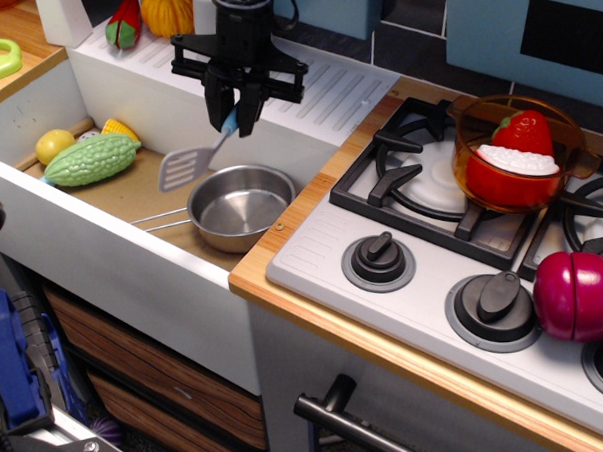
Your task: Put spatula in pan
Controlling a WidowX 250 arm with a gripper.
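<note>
My gripper (235,114) hangs over the sink, above the far left side of the pan, and is shut on the spatula's light blue handle. The spatula (191,163) slants down and to the left from the fingers, its grey slotted blade in the air just past the pan's left rim. The pan (240,206) is a small round shiny steel pan with a thin wire handle pointing left. It sits on the sink floor against the counter edge and holds nothing.
A green bumpy gourd (90,159), a yellow lemon (54,146) and a corn piece (119,129) lie at the sink's left end. The faucet stands behind my gripper. An orange see-through pot (514,152) with toy food sits on the stove (420,196). A magenta toy (579,295) lies at right.
</note>
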